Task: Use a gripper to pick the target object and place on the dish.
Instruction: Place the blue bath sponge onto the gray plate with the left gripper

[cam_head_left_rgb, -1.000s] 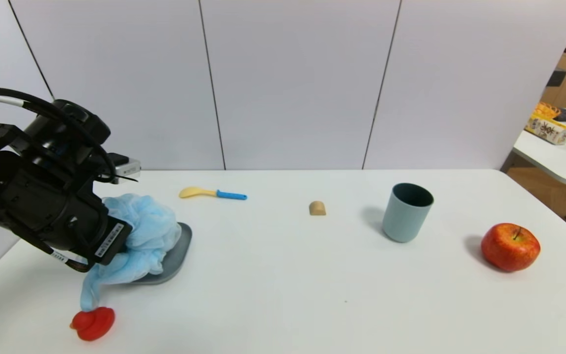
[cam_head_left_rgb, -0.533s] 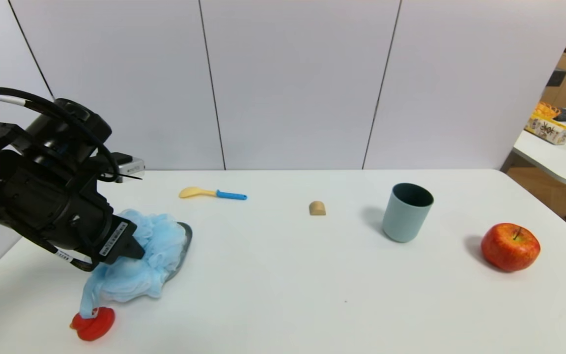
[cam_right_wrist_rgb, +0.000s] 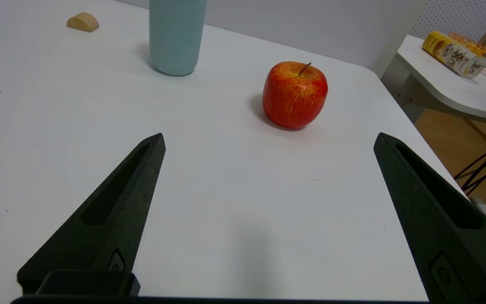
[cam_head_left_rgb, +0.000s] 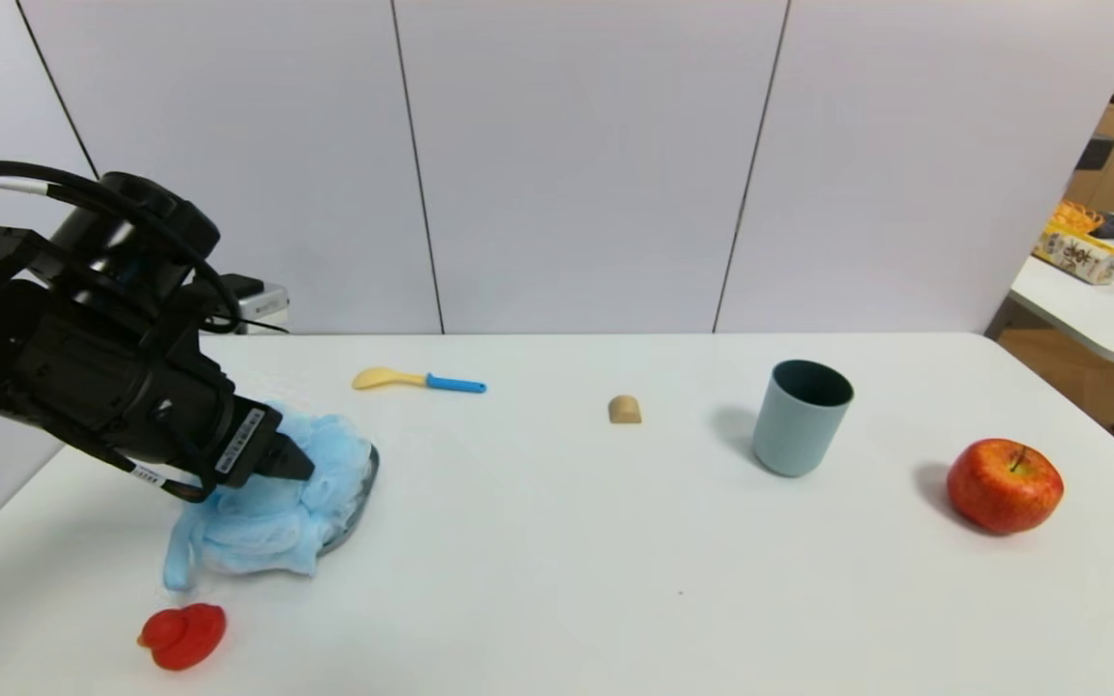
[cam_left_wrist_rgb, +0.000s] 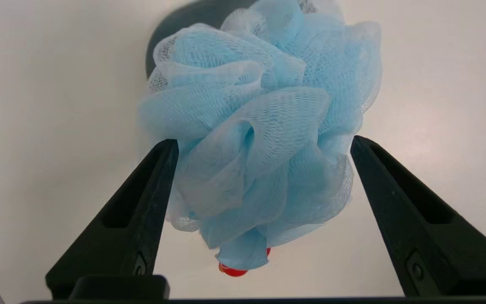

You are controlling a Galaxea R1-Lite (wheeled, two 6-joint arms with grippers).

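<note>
The light-blue mesh pouf, the target object (cam_head_left_rgb: 272,512) (cam_left_wrist_rgb: 260,126), lies on the grey dish (cam_head_left_rgb: 365,483) (cam_left_wrist_rgb: 184,21) at the table's left and covers most of it, spilling over the near edge. My left gripper (cam_head_left_rgb: 294,462) (cam_left_wrist_rgb: 263,141) stands open just above it, its dark fingers (cam_left_wrist_rgb: 158,181) spread to either side of the mesh. The pouf rests on the dish and is not gripped. My right gripper (cam_right_wrist_rgb: 268,137) is open and empty over bare table, out of the head view.
A red toy (cam_head_left_rgb: 182,635) lies just in front of the pouf. Farther back are a yellow-and-blue spoon (cam_head_left_rgb: 419,380) and a small wooden block (cam_head_left_rgb: 625,410). A grey-blue cup (cam_head_left_rgb: 801,416) and a red apple (cam_head_left_rgb: 1005,485) stand to the right.
The left jaws went from shut on the pouf to open. The pouf dropped and settled flatter on the dish, and its hanging tail came off the red toy.
</note>
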